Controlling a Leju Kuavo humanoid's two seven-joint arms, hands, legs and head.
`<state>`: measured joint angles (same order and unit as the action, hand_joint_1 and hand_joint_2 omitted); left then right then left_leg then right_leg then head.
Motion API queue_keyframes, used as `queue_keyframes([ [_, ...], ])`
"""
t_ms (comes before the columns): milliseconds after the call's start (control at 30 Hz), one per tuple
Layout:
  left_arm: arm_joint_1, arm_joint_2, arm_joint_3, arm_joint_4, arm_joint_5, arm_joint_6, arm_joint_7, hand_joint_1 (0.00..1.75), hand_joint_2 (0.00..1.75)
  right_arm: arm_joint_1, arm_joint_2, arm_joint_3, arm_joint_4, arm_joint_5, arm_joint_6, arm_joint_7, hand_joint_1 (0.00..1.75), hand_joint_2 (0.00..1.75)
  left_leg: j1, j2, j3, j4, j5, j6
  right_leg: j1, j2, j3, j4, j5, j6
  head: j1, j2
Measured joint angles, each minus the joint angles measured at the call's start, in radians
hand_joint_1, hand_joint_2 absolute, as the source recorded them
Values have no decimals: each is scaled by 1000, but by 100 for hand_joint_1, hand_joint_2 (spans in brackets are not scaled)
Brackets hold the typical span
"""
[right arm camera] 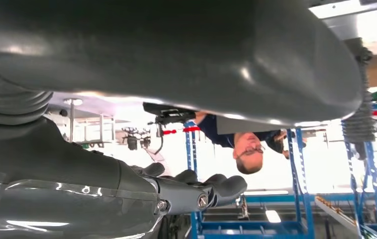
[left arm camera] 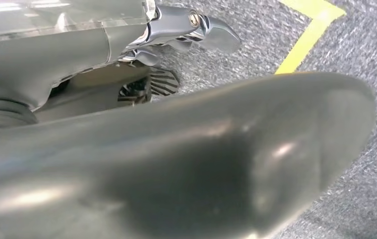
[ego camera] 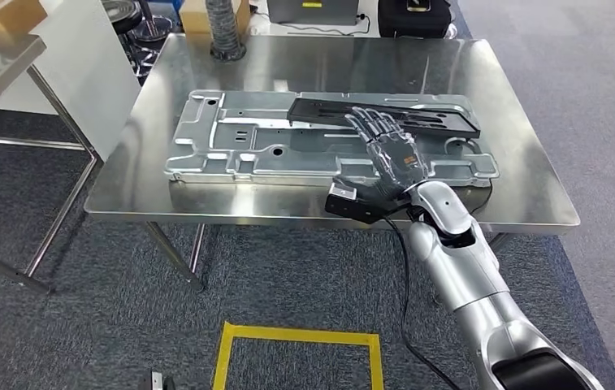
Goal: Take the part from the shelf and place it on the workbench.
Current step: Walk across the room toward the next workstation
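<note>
Here my right hand (ego camera: 391,157) hovers with fingers (ego camera: 366,123) spread flat, holding nothing, over the black part (ego camera: 442,118), which lies on the grey panel (ego camera: 231,138) on the workbench (ego camera: 523,162). My left hand (left arm camera: 196,30) hangs above carpet, its fingers' state unclear.

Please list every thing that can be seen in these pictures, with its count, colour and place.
workbench: one, shiny steel, centre of the head view.
metal panel: one, silver-grey, lying flat on the workbench.
black part: one, black, long and flat, lying on the far right of the metal panel.
ribbed hose: one, grey, upright at the workbench's far edge.
cardboard boxes: at least two, brown, one on the side table at far left, another behind the workbench's far edge by the ribbed hose.
yellow tape: one outline, on the grey carpet before the workbench.
person: one, dark blue top, in the right wrist view.
right hand: one, grey, fingers spread above the metal panel beside the black part.
left hand: one, grey, over the carpet.
</note>
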<state>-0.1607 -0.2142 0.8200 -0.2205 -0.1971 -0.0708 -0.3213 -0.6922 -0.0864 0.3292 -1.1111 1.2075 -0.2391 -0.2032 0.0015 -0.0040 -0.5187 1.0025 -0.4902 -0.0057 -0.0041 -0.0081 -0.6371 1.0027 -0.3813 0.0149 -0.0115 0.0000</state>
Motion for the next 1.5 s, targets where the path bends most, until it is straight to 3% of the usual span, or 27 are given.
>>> queue_keyframes([
  [67, 1, 0, 0, 0, 1, -1, -1, 0, 0, -1, 0, -2, -1, 0, 1, 1, 0, 0, 3, 2, -7, -6, 16, 15, -2, 2, -6, 6, -3, 12, -2, 0],
  [100, 0, -1, 0, 0, 1, -1, -1, 0, 0, -3, -1, -4, -1, 0, 2, 1, 0, 0, 5, 3, -13, -10, 26, 24, -2, 3, -16, 26, -24, 16, 0, 0],
  [200, -1, -1, -2, 0, 1, -1, -1, 0, 0, -6, -1, -8, -1, 1, 4, 2, 0, 0, 6, 6, -43, -13, 52, 36, -7, 6, -72, 194, -151, 27, 4, 0],
  [233, -1, -1, -3, 0, 1, -1, -1, 0, 0, -5, -2, -8, -1, 1, 4, 2, 0, 0, 6, 7, -55, -12, 61, 36, -8, 6, -86, 251, -177, 30, 4, 0],
  [267, -1, -1, -4, 0, 1, -1, -1, 0, 0, -4, -2, -8, -1, 1, 4, 1, 0, 0, 5, 6, -67, -11, 69, 35, -10, 6, -85, 282, -181, 32, 4, 0],
  [300, 0, -1, -4, 0, 1, -1, -1, 0, 0, -4, -2, -8, -1, 1, 4, 0, 0, 0, 5, 6, -79, -9, 76, 34, -11, 6, -68, 278, -166, 33, 5, 0],
  [367, 1, -1, -5, 0, 1, -1, -1, 0, 0, -4, -2, -8, -3, 2, 4, -2, 0, 0, 6, 5, -98, -2, 88, 28, -12, 6, 15, 169, -119, 28, 5, 0],
  [433, 1, -1, -6, 0, 1, -2, -1, 0, 0, -4, -2, -8, -9, 2, 3, -3, 0, 0, 3, 5, -112, 4, 98, 19, -8, 7, 98, 38, -108, 19, 4, 0],
  [467, 1, 0, -6, 0, 1, -2, -1, 0, 0, -4, -2, -9, -12, 3, 3, -4, 0, 0, 2, 5, -117, 6, 104, 13, -5, 8, 118, 3, -113, 14, 4, 0],
  [533, 2, 0, -6, 0, 0, -2, -2, 0, 0, -3, -1, -9, -15, 4, 3, -4, 0, 0, 2, 5, -121, 3, 115, 1, -3, 8, 117, -11, -111, 3, 5, 0],
  [600, 4, 0, -6, 0, 0, -2, -2, 0, 0, -1, -2, -9, -18, 4, 4, -4, 0, 0, 3, 4, -133, 23, 93, -9, -7, 5, 108, -17, -95, -12, 4, 0],
  [633, 6, 0, -6, 0, 0, -2, -2, 0, 0, 1, -2, -9, -21, 4, 4, -4, 0, 0, 4, 4, -145, 56, 61, -13, -9, 3, 101, -20, -87, -19, 3, 0],
  [700, 6, 0, -7, 0, 0, -2, -2, 0, 0, 5, -2, -10, -27, 5, 4, -4, 0, 0, 7, 4, -184, 179, -29, -20, -7, 2, 83, -19, -72, -26, 1, 0],
  [767, 7, 0, -8, 0, -1, -2, -1, 0, 0, 14, -2, -10, -30, 8, 4, -4, 0, 0, 8, 4, -203, 281, -71, -24, -5, 2, 64, -15, -59, -26, 2, 0],
  [900, 9, 1, -12, 0, -2, -2, 2, 0, 0, 26, -2, -13, -32, 12, 3, -5, 0, 0, 9, 4, -148, 239, -28, -23, -5, 2, 39, -7, -46, -22, 1, 0],
  [1000, 8, 1, -13, 0, -2, -3, 3, 0, 0, 26, -2, -13, -32, 12, 3, -5, 0, 0, 9, 4, -134, 219, -20, -22, -5, 2, 37, -6, -46, -21, 1, 0],
  [1100, 6, 1, -19, 0, -3, -3, 5, 0, 0, 27, -2, -17, -36, 13, 2, -7, 0, 0, 6, 3, -44, 73, 1, -10, -4, 2, 26, 1, -37, -13, 1, 0],
  [1167, 4, 2, -22, 0, -5, -3, 7, 0, 0, 26, -3, -24, -40, 14, 2, -11, 0, 0, 4, 4, -14, 5, 9, 8, -3, 3, 17, 4, -27, 5, 1, 0],
  [1233, 3, 1, -24, 0, -8, -2, 9, 0, 0, 23, -5, -30, -44, 14, 3, -13, 0, 0, 5, 7, -24, -10, 30, 29, -4, 6, -5, 44, -60, 22, 2, 0],
  [1333, 1, 1, -24, 0, -10, -1, 11, 0, 0, 23, -8, -33, -47, 14, 4, -13, 0, 0, 6, 10, -53, -13, 55, 39, -9, 8, -69, 227, -181, 34, 5, 0],
  [1367, 2, 1, -24, 0, -10, -1, 11, 0, 0, 25, -10, -33, -47, 14, 4, -13, 0, 0, 6, 10, -64, -11, 62, 39, -10, 8, -78, 272, -197, 37, 5, 0],
  [1400, 3, 1, -24, 0, -10, -1, 11, 0, 0, 26, -11, -33, -47, 14, 4, -13, 0, 0, 6, 10, -74, -10, 69, 38, -12, 8, -72, 284, -193, 39, 5, 0],
  [1433, 4, 1, -24, 0, -10, -1, 11, 0, 0, 27, -12, -33, -48, 14, 4, -13, 0, 0, 6, 10, -84, -7, 76, 36, -13, 8, -46, 257, -173, 39, 5, 0],
  [1500, 5, 1, -24, 0, -10, -1, 11, 0, 0, 26, -12, -33, -52, 14, 4, -13, 0, 0, 6, 9, -100, 0, 85, 30, -14, 8, 46, 123, -127, 36, 5, 0],
])
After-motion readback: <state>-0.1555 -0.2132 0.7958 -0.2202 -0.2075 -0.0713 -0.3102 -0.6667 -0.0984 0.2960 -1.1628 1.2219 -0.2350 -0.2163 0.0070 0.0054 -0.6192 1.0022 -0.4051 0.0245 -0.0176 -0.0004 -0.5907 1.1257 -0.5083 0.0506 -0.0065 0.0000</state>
